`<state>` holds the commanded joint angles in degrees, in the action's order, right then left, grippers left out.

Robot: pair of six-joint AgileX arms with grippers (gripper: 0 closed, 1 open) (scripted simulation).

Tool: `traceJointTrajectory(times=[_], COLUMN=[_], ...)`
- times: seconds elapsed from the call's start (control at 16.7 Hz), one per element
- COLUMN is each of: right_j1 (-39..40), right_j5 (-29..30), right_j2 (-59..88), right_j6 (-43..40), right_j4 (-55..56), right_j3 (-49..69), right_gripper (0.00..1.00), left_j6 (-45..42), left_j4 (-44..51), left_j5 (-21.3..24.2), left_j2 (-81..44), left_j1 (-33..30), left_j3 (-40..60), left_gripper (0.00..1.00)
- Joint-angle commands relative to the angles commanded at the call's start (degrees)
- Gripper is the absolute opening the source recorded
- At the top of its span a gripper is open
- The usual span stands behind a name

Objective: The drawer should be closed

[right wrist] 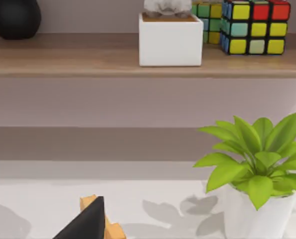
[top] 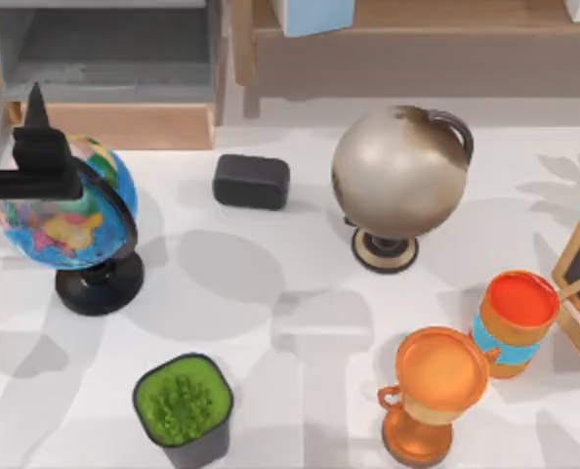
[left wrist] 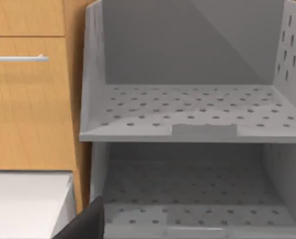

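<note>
The left gripper (top: 36, 147), finger state indeterminable, is poised over the blue globe (top: 70, 210) facing the drawer (top: 114, 125), presumably for pushing it shut.

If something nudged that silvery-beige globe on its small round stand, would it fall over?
Probably it would tip easily: the silvery-beige globe is a big ball over a much narrower round base. Once down, it would likely roll. The curved arm holding it looks thin, perhaps fragile.

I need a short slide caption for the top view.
Left gripper above the colourful globe, near the open grey compartment.
</note>
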<state>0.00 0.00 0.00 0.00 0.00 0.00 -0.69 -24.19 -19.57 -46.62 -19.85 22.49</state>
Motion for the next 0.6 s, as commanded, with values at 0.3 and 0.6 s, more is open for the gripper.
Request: traceJointTrajectory(times=[0.3,0.6], right_j1=[0.0,0.0], right_j5=[0.0,0.0], right_j2=[0.0,0.0], right_j6=[0.0,0.0], right_j4=[0.0,0.0], right_j3=[0.0,0.0], right_gripper=[1.0,1.0], left_j6=[0.0,-3.7], left_j4=[-1.2,-4.6], left_j5=[-1.0,2.4], left_j2=[-2.1,-4.2], left_j1=[-1.0,2.8], left_j3=[1.1,1.1], left_gripper=[1.0,1.0])
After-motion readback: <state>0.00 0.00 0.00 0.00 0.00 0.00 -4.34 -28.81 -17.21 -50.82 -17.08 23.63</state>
